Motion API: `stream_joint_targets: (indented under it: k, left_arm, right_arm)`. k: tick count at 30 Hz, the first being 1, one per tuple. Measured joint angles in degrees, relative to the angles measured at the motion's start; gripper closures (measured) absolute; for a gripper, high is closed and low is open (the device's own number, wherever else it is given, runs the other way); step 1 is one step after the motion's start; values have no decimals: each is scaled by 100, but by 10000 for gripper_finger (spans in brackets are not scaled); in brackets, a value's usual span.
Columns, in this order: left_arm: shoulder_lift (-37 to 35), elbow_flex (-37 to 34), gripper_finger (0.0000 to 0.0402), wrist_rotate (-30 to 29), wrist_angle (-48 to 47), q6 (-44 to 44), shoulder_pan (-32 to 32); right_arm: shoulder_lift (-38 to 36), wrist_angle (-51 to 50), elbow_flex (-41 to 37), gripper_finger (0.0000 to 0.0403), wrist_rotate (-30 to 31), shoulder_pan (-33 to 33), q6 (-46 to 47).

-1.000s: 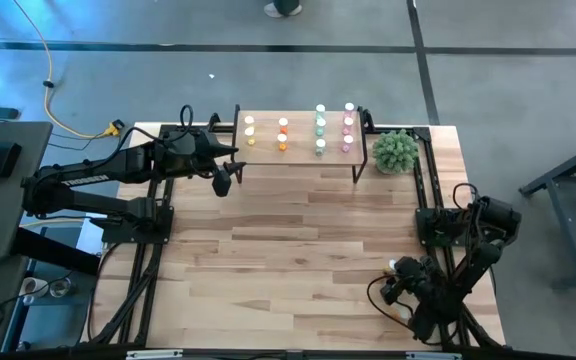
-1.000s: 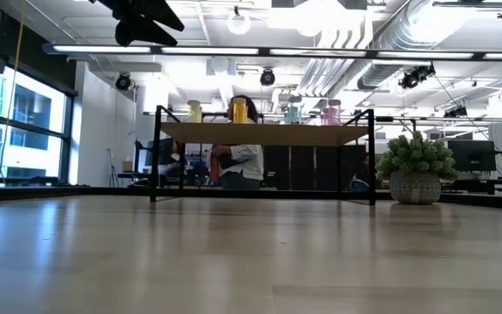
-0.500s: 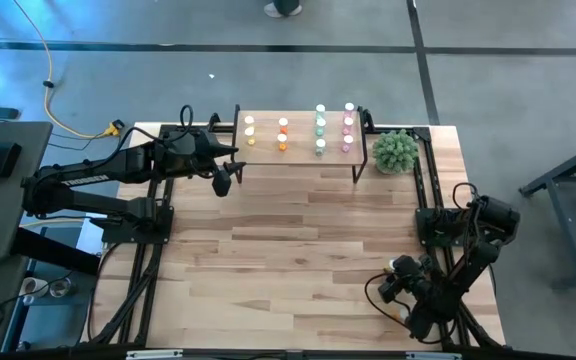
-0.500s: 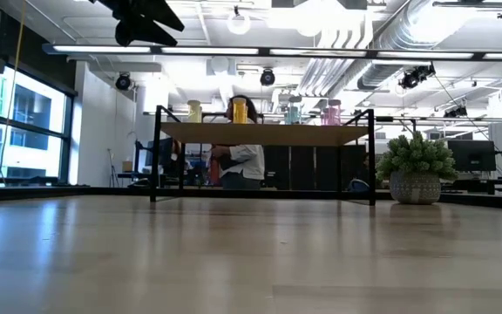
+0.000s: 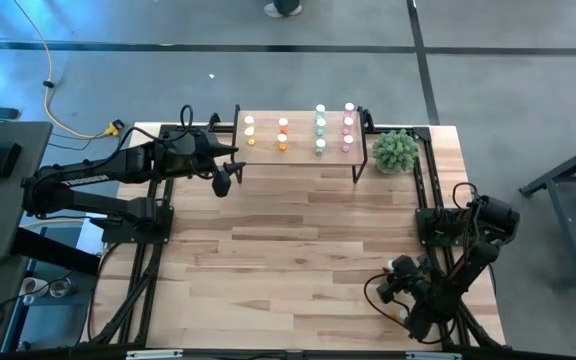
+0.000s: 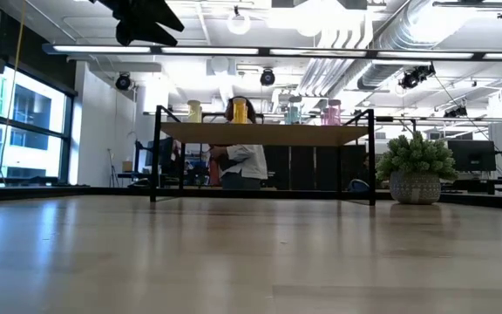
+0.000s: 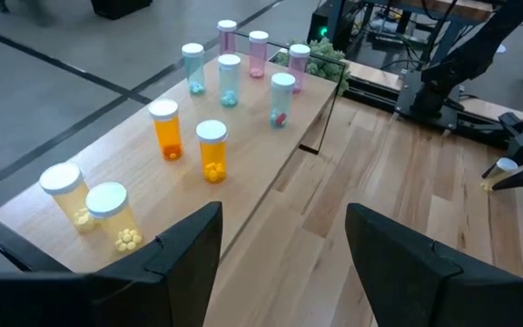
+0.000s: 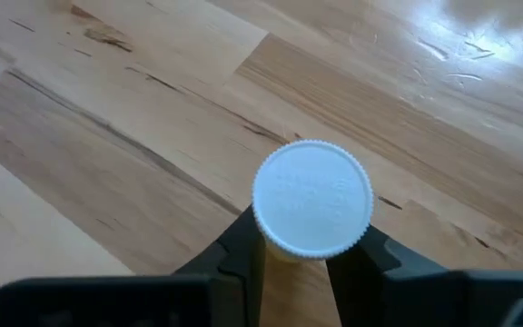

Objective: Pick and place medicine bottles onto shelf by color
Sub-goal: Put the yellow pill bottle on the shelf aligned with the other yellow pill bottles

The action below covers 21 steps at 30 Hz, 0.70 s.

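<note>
Right gripper (image 8: 298, 259) low over the near right part of the tabletop (image 5: 288, 250), fingers drawn in on a bottle seen cap-on: white ribbed cap (image 8: 312, 198) sits between the two dark fingers, both touching its sides. Bottle colour hard to tell from this end; a trace of yellow shows under the cap. Step in hand, as I judge it: the grasp, just made, lift not yet begun. Shelf (image 5: 298, 150) stands at the far edge, well apart from this gripper, next to a green plant ball (image 5: 395, 150); on it, yellow, orange, green and pink bottles in rows by colour (image 7: 212, 150). Left gripper (image 7: 284, 250) hovers just beside the shelf's left end, fingers part open, holding nothing. Next calls for a straight lift, a long carry to the shelf, and setting down upright in the matching colour row without knocking neighbours.
</note>
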Motion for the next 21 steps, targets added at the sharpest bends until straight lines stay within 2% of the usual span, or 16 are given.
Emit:
stream_joint_targets:
  k: [6,12,15,21]
  left_arm:
    - [0,0,177,47,0,-64,0]
    - [0,0,177,570,0,-199,0]
    - [0,0,177,867,0,-182,-2]
    - [0,0,177,1476,-4,37,-1]
  right_arm:
    - [-242,105,143,322,150,-114,-48]
    - [-862,358,302,323,1136,-542,-365]
    - [-1205,772,326,323,1234,-860,-1084]
    - [-1729,2352,330,324,1062,-1615,-3119]
